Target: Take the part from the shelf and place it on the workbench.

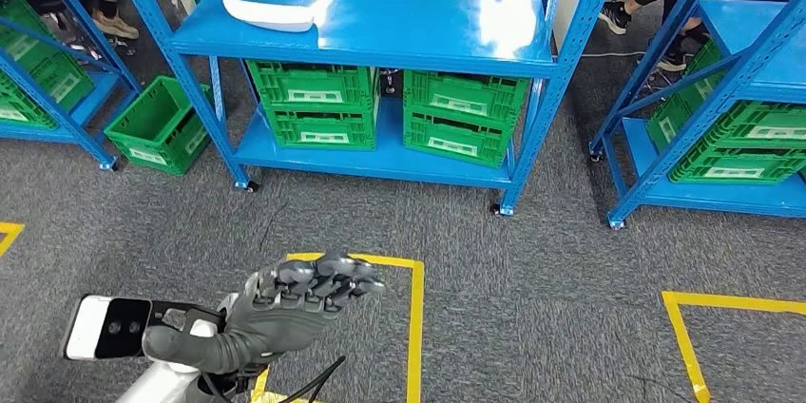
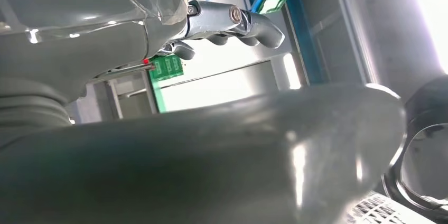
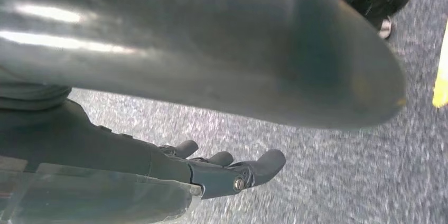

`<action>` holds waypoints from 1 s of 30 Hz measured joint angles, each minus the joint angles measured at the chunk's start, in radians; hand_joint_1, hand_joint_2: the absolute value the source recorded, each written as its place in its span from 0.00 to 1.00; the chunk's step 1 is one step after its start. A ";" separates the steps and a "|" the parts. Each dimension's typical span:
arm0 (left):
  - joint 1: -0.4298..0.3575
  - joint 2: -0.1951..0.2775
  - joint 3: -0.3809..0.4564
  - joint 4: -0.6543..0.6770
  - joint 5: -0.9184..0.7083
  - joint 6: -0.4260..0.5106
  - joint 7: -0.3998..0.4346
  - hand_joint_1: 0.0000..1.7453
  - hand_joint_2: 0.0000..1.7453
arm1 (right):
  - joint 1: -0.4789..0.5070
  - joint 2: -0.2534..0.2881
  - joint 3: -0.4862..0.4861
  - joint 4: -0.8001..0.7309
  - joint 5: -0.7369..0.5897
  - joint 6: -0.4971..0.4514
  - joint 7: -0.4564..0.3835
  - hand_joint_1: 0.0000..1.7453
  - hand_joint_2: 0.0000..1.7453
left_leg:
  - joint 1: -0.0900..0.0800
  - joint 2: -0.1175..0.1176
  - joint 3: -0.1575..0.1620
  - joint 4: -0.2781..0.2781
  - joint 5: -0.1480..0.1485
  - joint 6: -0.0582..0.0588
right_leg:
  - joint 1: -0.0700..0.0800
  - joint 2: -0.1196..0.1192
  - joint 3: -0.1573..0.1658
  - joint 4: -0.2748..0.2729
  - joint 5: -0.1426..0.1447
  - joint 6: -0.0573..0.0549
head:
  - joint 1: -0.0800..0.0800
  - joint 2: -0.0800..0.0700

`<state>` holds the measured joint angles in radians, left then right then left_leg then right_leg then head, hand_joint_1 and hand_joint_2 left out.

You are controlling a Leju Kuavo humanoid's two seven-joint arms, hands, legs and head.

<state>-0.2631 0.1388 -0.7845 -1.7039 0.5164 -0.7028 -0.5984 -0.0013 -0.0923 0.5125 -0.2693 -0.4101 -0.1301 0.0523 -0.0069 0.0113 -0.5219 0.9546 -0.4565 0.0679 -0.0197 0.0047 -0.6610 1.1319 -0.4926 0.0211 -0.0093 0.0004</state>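
Note:
A white curved part (image 1: 269, 11) lies on the top board of the blue shelf (image 1: 399, 32), towards its left end. My left hand (image 1: 297, 297) is raised over the carpet well short of the shelf, fingers stretched forward and holding nothing. In the left wrist view its fingers (image 2: 238, 22) point towards the shelf frame, with the thick thumb (image 2: 211, 160) below them. My right hand (image 3: 216, 170) hangs over the grey carpet, fingers loosely apart and holding nothing.
Green crates (image 1: 318, 104) (image 1: 461, 120) fill the shelf's lower board, and another crate (image 1: 157, 124) stands on the floor to its left. More blue shelves with crates stand at the left (image 1: 38, 70) and right (image 1: 732, 127). Yellow tape (image 1: 415, 327) marks the floor. People's feet (image 1: 623, 13) show behind.

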 joint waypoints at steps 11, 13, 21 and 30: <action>0.002 0.001 0.001 -0.012 0.004 -0.003 -0.006 0.00 0.00 | -0.016 -0.018 0.016 -0.010 -0.019 -0.004 -0.001 0.00 0.00 | -0.004 0.000 -0.002 0.030 -0.035 -0.038 | -0.009 -0.004 0.078 -0.130 0.039 0.010 | -0.001 0.000; 0.000 0.001 0.001 -0.016 0.002 -0.007 -0.006 0.00 0.00 | -0.018 -0.017 0.017 -0.011 -0.023 -0.004 -0.004 0.00 0.00 | 0.001 -0.001 -0.012 0.059 -0.053 -0.048 | -0.013 -0.001 0.087 -0.131 0.033 -0.003 | -0.001 0.000; -0.003 0.007 0.001 -0.019 -0.014 -0.013 -0.010 0.00 0.00 | -0.032 -0.016 0.025 -0.012 -0.017 0.001 -0.010 0.00 0.00 | 0.010 -0.006 -0.166 0.215 -0.008 -0.050 | -0.004 0.012 0.136 -0.132 -0.002 -0.019 | -0.002 0.000; -0.019 0.010 -0.001 -0.021 -0.015 -0.019 -0.013 0.00 0.00 | -0.048 -0.007 0.046 -0.012 -0.005 0.012 -0.007 0.00 0.00 | 0.000 -0.018 -0.061 0.000 0.059 0.001 | 0.003 -0.006 0.106 -0.054 -0.060 0.000 | -0.001 0.000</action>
<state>-0.2820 0.1485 -0.7857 -1.7246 0.5010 -0.7218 -0.6111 -0.0495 -0.0993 0.5585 -0.2810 -0.4150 -0.1179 0.0450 -0.0067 -0.0068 -0.5833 0.9548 -0.3974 0.0688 -0.0169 -0.0011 -0.5549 1.0779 -0.5528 0.0207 -0.0104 0.0004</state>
